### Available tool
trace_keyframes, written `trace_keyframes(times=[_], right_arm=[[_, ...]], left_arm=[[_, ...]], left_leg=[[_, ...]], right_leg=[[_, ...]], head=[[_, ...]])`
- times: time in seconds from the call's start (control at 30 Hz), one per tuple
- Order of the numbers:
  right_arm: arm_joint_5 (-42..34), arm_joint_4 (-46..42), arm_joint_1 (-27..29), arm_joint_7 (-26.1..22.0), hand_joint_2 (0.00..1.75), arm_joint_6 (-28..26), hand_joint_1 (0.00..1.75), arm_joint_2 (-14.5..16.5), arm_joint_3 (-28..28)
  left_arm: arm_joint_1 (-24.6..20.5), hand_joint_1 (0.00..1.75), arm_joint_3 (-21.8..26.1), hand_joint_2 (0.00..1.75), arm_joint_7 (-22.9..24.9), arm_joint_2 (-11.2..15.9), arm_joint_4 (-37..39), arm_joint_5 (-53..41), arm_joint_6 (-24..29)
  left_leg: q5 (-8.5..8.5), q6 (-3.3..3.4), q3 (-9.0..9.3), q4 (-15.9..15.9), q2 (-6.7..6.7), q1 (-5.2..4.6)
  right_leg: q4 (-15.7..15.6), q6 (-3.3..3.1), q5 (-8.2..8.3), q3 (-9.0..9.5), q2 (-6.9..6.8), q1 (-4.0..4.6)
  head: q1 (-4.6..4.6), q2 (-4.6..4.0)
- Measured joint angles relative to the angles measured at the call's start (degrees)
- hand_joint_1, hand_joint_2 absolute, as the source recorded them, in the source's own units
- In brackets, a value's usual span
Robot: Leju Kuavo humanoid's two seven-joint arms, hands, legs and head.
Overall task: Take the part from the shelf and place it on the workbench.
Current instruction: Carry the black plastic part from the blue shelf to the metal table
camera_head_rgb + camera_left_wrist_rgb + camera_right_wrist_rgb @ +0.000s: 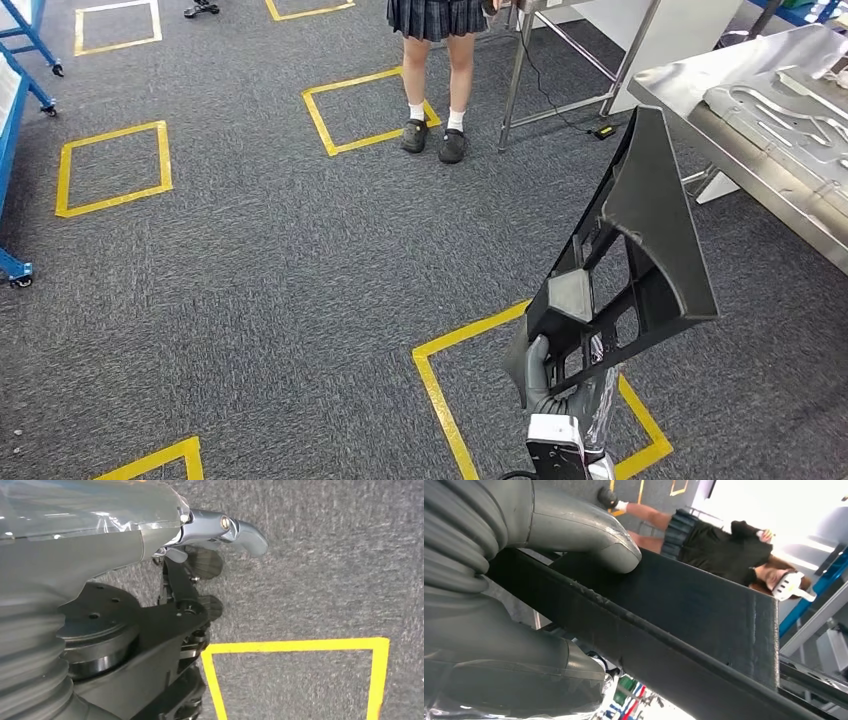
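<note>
Gripping the black part (640, 250) near its lower end, the right hand (540, 372) has its fingers wrapped around the frame, holding it upright over the carpet, apparently for carrying; the desk (700, 75) stands ahead to the right; the left hand (210, 555) hangs empty, fingers loosely apart.

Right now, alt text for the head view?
The right hand holds a black plastic part upright above grey carpet with yellow taped squares. A person stands ahead; a metal workbench sits at right.
</note>
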Motion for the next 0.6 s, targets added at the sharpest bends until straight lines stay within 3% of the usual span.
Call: trace_keyframes(times=[0.03,0.1,0.17,0.2,0.23,0.3,0.37,0.4,0.47,0.53,0.6], right_arm=[[0.0,0.0,-0.2,0.1,1.75,0.1,1.75,0.0,0.0],[-0.2,0.2,-0.8,0.1,1.75,0.2,1.75,0.0,0.3],[-0.4,0.5,-1.2,0.2,1.75,0.1,1.75,-0.1,0.5],[-0.5,0.6,-1.3,0.2,1.75,0.0,1.75,-0.1,0.5],[-0.6,0.7,-1.3,0.2,1.75,0.0,1.75,-0.1,0.5],[-0.9,0.7,-1.4,0.2,1.75,0.0,1.75,-0.2,0.5],[-1.4,0.7,-1.6,0.1,1.75,0.0,1.75,-0.2,0.5],[-1.5,0.8,-1.6,0.0,1.75,0.0,1.75,-0.2,0.5],[-1.7,0.8,-1.6,0.0,1.75,0.0,1.75,-0.3,0.5],[-1.7,0.9,-1.7,-0.1,1.75,0.0,1.75,-0.4,0.5],[-1.8,0.9,-1.8,-0.1,1.75,0.0,1.75,-0.4,0.5]], left_arm=[[0.0,0.00,0.0,1.75,-0.3,0.0,0.0,0.1,0.2],[0.1,0.00,0.0,1.75,-1.0,0.1,0.0,0.2,0.6],[0.3,0.00,0.0,1.75,-1.7,0.2,0.0,0.2,1.2],[0.3,0.00,0.0,1.75,-2.0,0.2,0.0,0.2,1.4],[0.3,0.00,0.0,1.75,-2.3,0.2,0.0,0.1,1.5],[0.2,0.00,0.0,1.75,-2.5,0.2,0.0,-0.1,1.6],[0.1,0.00,0.0,1.75,-2.7,0.2,0.0,-0.5,1.6],[0.1,0.00,0.0,1.75,-2.7,0.2,0.0,-0.6,1.6],[-0.1,0.00,0.0,1.75,-2.8,0.3,0.0,-0.9,1.7],[-0.2,0.00,0.0,1.75,-2.8,0.3,0.0,-0.9,1.7],[-0.2,0.00,0.0,1.75,-2.8,0.3,0.0,-0.9,1.7]], left_leg=[[0.20,0.35,0.10,-0.3,0.83,0.11],[0.24,0.70,0.15,-0.6,2.48,0.00],[0.08,0.73,0.14,-0.5,4.23,-0.13],[-0.04,0.69,0.19,-0.5,5.05,-0.14],[-0.18,0.60,0.30,-0.4,5.81,-0.15],[-0.58,0.22,0.72,-0.3,7.08,-0.27],[-1.02,-0.36,1.08,-0.2,8.16,-0.60],[-1.18,-0.66,1.22,-0.2,8.71,-0.75],[-1.56,-1.25,1.49,-0.1,9.58,-0.73],[-3.34,-1.80,0.82,2.1,7.53,-0.50],[-7.12,-2.13,-2.28,9.1,4.10,-0.30]], right_leg=[[1.9,0.22,-1.17,-0.98,-1.61,0.14],[8.6,0.53,-4.74,-4.44,-5.43,0.16],[14.3,0.78,-6.61,-7.32,-6.81,-0.03],[14.4,0.79,-5.99,-7.31,-7.09,-0.08],[12.2,0.71,-4.45,-6.08,-7.45,-0.07],[4.3,0.26,-1.04,-1.62,-9.55,0.26],[-0.5,-0.40,0.18,0.97,-11.20,0.78],[-1.0,-0.69,0.01,1.08,-11.20,1.02],[-1.1,-1.29,0.19,0.95,-9.68,0.89],[-1.4,-1.98,0.40,1.08,-8.38,0.49],[-1.5,-2.47,0.49,1.11,-7.08,0.34]], head=[[0.04,0.00],[0.11,0.00],[0.11,0.00],[0.11,0.00],[0.11,0.00],[0.11,0.00],[0.10,0.00],[0.10,0.00],[0.09,0.00],[0.09,0.00],[0.09,0.00]])
